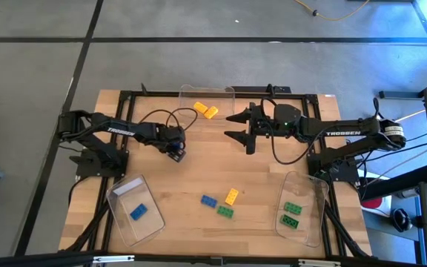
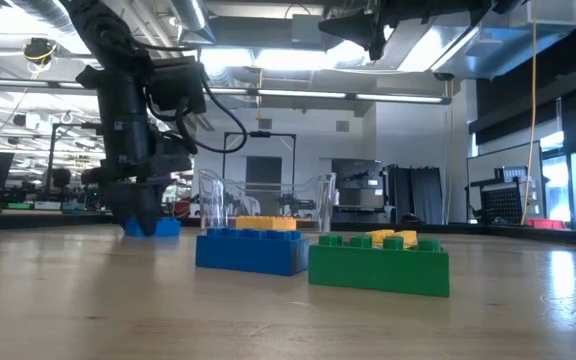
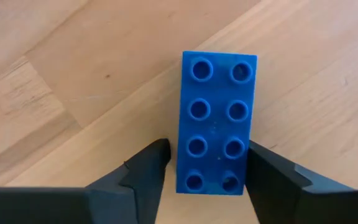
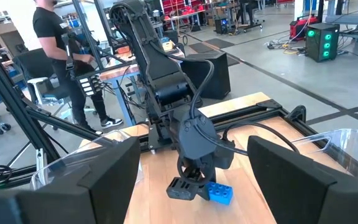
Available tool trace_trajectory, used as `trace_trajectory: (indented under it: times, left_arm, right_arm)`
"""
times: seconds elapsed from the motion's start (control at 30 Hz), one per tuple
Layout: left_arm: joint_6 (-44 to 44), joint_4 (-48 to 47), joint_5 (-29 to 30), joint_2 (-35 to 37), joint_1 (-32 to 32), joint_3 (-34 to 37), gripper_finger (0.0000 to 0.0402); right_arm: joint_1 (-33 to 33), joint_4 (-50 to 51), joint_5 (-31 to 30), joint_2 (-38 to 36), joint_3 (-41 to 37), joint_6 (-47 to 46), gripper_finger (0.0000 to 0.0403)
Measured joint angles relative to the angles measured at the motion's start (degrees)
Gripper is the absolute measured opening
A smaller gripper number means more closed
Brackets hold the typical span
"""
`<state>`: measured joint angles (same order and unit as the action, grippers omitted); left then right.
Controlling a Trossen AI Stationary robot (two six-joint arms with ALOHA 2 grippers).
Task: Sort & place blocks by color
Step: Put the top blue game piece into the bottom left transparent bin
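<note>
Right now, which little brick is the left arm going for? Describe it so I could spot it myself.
Look at the wooden table, then at its left half, where the left gripper points down. A blue brick lies flat on the wood between its open fingers, studs up. It lies alone: the other loose blue brick lies nearer the front with a green and a yellow one, and a third sits in a clear tray.

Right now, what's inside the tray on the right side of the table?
Two green blocks lie inside the right tray, one behind the other. Through the clear walls nothing else shows in it, and no other view shows it.
</note>
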<state>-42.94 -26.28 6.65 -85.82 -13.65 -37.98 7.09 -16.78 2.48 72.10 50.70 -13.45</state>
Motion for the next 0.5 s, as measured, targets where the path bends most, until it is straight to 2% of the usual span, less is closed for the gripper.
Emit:
trace_trajectory:
  times: [0.2, 0.33, 0.5]
  left_arm:
    - [1.5, -0.1, -0.1, 1.0, -0.1, 0.2, 0.0133]
    - [4.4, -0.5, -0.8, 4.5, -1.1, 0.4, 0.0131]
    - [8.9, -0.3, -0.4, 14.2, -4.4, 0.4, 0.0131]
  right_arm:
    - [0.0, 0.0, 0.0, 0.0, 0.0, 0.0, 0.0300]
    - [0.0, 0.1, 0.0, 0.0, 0.0, 0.0, 0.0300]
    - [0.0, 0.5, 0.0, 0.0, 0.0, 0.0, 0.0300]
